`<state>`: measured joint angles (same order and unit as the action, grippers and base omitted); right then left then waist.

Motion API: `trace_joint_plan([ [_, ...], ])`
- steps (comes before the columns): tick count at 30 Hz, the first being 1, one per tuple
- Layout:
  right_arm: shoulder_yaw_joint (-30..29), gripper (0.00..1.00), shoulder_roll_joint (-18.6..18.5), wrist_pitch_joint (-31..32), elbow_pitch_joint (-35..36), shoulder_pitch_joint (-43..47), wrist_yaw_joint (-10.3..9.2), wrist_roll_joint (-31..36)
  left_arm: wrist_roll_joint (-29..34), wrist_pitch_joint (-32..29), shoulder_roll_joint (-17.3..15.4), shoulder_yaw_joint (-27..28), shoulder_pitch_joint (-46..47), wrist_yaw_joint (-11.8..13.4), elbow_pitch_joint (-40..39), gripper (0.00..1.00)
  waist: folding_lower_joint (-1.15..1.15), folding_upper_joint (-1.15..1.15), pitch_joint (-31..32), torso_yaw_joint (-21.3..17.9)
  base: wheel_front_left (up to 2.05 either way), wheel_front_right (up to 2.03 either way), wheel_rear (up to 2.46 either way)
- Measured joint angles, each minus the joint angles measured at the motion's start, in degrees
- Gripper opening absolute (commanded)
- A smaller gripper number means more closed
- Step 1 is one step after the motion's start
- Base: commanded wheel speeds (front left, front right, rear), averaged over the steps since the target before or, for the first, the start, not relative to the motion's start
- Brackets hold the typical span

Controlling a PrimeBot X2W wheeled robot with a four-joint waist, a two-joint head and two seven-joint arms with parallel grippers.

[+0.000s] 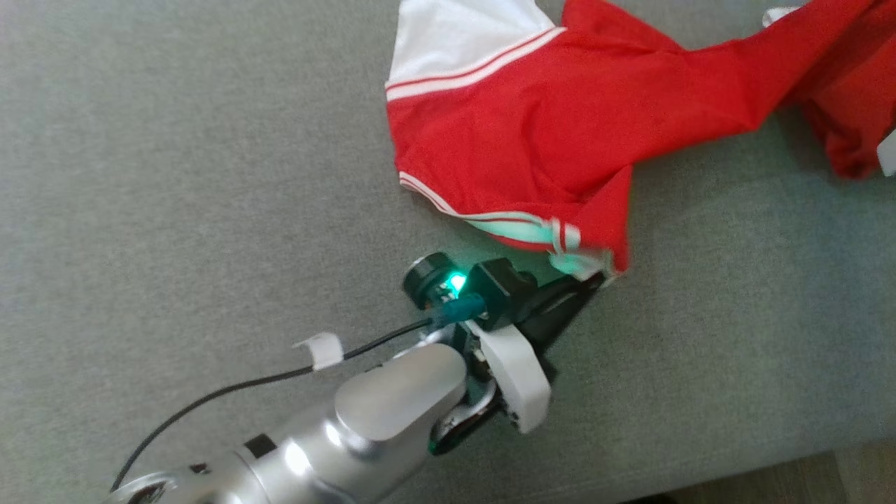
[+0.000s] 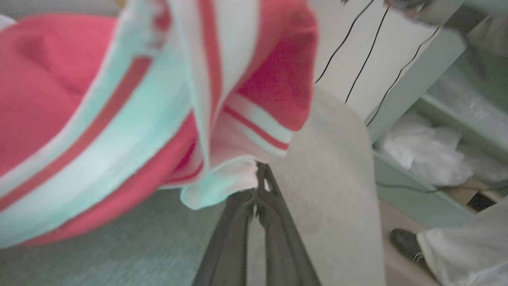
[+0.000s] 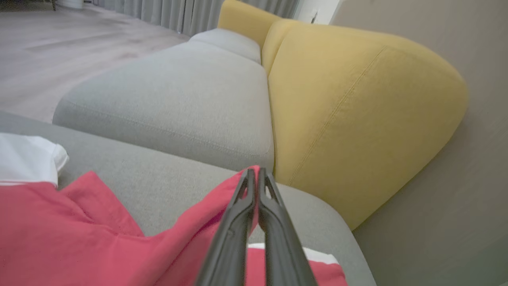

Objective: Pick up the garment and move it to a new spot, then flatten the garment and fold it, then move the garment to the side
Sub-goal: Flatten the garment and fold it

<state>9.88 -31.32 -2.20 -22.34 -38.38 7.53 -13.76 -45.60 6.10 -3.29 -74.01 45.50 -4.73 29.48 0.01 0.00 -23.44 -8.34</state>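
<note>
Left gripper (image 1: 595, 278) (image 2: 260, 174): both long dark fingers pressed together, jaws closed, nipping the white-banded hem corner of the red garment with white panels and striped trim (image 1: 546, 126) (image 2: 59, 79) (image 3: 59, 230). Green wrist lamp tints that trim. Behind the fingers, a silver forearm (image 1: 392, 406) with a thin black cable (image 1: 231, 388) trailing off it. The pinched corner is just off the cushion, the rest sagging back to the seat. Open room: a wide stretch of bare seat on the robot's left of the garment, and more bare seat between the gripper and the front edge, where a strip of pale wood floor (image 1: 850, 472) (image 3: 59, 39) shows. Right gripper (image 3: 256, 174): fingers likewise shut, red cloth caught between them and rising to a peak at the tips. From the left grip the garment runs as a twisted, wrinkled band toward the robot's right; one white panel lies flat at the far side. Surface: grey woven sofa seat (image 1: 175, 175) (image 3: 131, 159). Just beyond the right gripper, a mustard-yellow padded backrest (image 3: 357, 99), close to the cloth; beside it a second grey seat cushion (image 3: 178, 91). Further off, grey curtains (image 3: 178, 12). Left wrist view, blurred: pale green shelving (image 2: 412, 91) and a person's dark shoe (image 2: 405, 242) on the floor.
</note>
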Motion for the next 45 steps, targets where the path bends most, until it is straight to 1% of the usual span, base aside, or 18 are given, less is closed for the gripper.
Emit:
trace_joint_plan([
  [4, -1.23, 0.0, 0.07, -3.27, -0.78, 0.1, 0.0, -1.33, -5.83, 5.46, 0.11, 2.13, 0.0, -1.35, -5.54, 0.0, -0.01, 0.0, 3.01, 0.94, 0.0, 0.0, 0.0],
  [5, -1.78, 0.0, 0.03, -4.46, -1.45, 0.44, 0.0, -2.05, -8.67, 6.71, -0.03, 6.44, 0.17, -1.42, -8.34, 0.0, -0.01, 0.0, 5.05, 1.52, 0.0, 0.0, 0.0],
  [7, -2.3, 0.0, -0.01, -5.3, -1.8, 1.23, 0.0, -2.75, -11.03, 7.24, -2.03, 11.18, 0.67, -1.86, -12.49, 0.0, -0.01, 0.0, 7.29, 2.09, 0.0, 0.0, 0.0],
  [9, -3.11, 0.0, -0.25, -5.72, -1.83, 2.5, 0.0, -3.71, -13.21, 7.66, -6.08, 15.84, 1.51, -1.9, -17.23, 0.0, -0.01, 0.0, 9.68, 2.65, 0.0, 0.0, 0.0],
  [11, -4.05, 0.0, -0.73, -5.86, -1.69, 3.8, 0.0, -4.52, -15.83, 7.68, -11.28, 20.58, 1.87, -1.9, -21.63, 0.0, -0.01, 0.0, 12.11, 3.17, 0.0, 0.0, 0.0],
  [12, -4.05, 0.0, -0.73, -5.86, -1.69, 3.8, 0.0, -4.52, -15.83, 7.68, -11.28, 20.58, 1.87, -1.9, -21.63, 0.0, -0.01, 0.0, 12.11, 3.17, 0.0, 0.0, 0.0],
  [14, -4.98, 0.0, -1.72, -5.78, -1.02, 4.83, 0.0, -5.34, -17.74, 7.58, -16.62, 24.05, 1.88, -1.79, -25.86, 0.0, -0.02, 0.0, 14.52, 3.63, 0.0, 0.0, 0.0],
  [16, -6.23, 0.0, -2.97, -5.5, 0.2, 5.5, 0.0, -5.95, -19.65, 7.05, -20.73, 27.57, 1.89, -0.76, -30.06, 0.0, -0.02, 0.0, 16.68, 4.06, 0.0, 0.0, 0.0],
  [18, -7.7, 0.0, -4.37, -5.06, 1.58, 5.98, 0.0, -6.02, -21.87, 6.99, -23.6, 30.76, 1.87, 0.14, -34.08, 0.0, -0.02, 0.0, 18.66, 4.47, 0.0, 0.0, 0.0],
  [20, -8.64, 0.0, -5.46, -4.46, 3.1, 6.2, 0.0, -6.35, -25.01, 6.26, -25.31, 33.49, 1.85, 0.78, -38.06, 0.0, -0.03, 0.0, 20.44, 4.85, 0.0, 0.0, 0.0],
  [24, -6.72, 0.0, -6.99, -0.94, 5.21, 5.99, 0.0, -6.47, -29.75, 3.91, -26.75, 35.61, 1.85, 1.9, -44.9, 0.0, -0.03, 0.01, 22.26, 5.94, 0.0, 0.0, 0.0],
  [28, -1.21, 0.0, -6.53, 3.63, 2.04, 2.7, 0.0, -5.5, -31.07, 0.79, -26.52, 34.62, 2.62, 2.46, -46.88, 0.0, -0.02, 0.0, 20.23, 6.95, 0.0, 0.0, 0.0],
  [31, 2.89, 0.0, -5.35, 5.0, -3.14, -2.89, 0.0, -3.22, -30.75, -0.98, -24.27, 31.58, 4.41, 2.16, -44.9, 0.0, 0.0, 0.0, 17.15, 8.15, 0.0, 0.0, 0.0],
  [34, 5.0, 0.0, -3.47, 3.14, -9.26, -9.34, 0.0, -0.09, -29.16, -1.2, -21.28, 29.11, 6.44, 0.97, -40.74, 0.0, 0.01, 0.0, 13.53, 9.66, 0.0, 0.0, 0.0],
  [35, 4.79, 0.35, -2.5, 1.55, -11.5, -11.46, 0.0, 1.49, -28.31, -1.12, -20.48, 28.41, 6.98, 0.59, -38.97, 0.0, 0.01, 0.0, 12.26, 10.22, 0.0, 0.0, 0.0],
  [36, 4.43, 1.0, -1.41, -0.05, -13.6, -13.38, 0.0, 2.9, -27.43, -0.93, -19.93, 27.83, 7.4, 0.26, -37.23, 0.0, 0.01, 0.0, 11.04, 10.73, 0.0, 0.0, 0.0],
  [41, 4.17, 1.0, 5.09, -8.18, -21.01, -16.92, 0.0, 6.56, -23.65, 1.1, -19.03, 25.51, 7.95, -1.25, -27.67, 0.0, 0.02, 0.0, 6.26, 12.69, 0.0, 0.0, 0.0],
  [45, 5.47, 1.0, 7.3, -11.59, -22.23, -14.29, 0.0, 7.16, -21.93, 3.85, -18.95, 25.41, 7.95, -1.72, -20.9, 0.0, 0.01, 0.0, 5.57, 12.25, 0.0, 0.0, 0.0],
])
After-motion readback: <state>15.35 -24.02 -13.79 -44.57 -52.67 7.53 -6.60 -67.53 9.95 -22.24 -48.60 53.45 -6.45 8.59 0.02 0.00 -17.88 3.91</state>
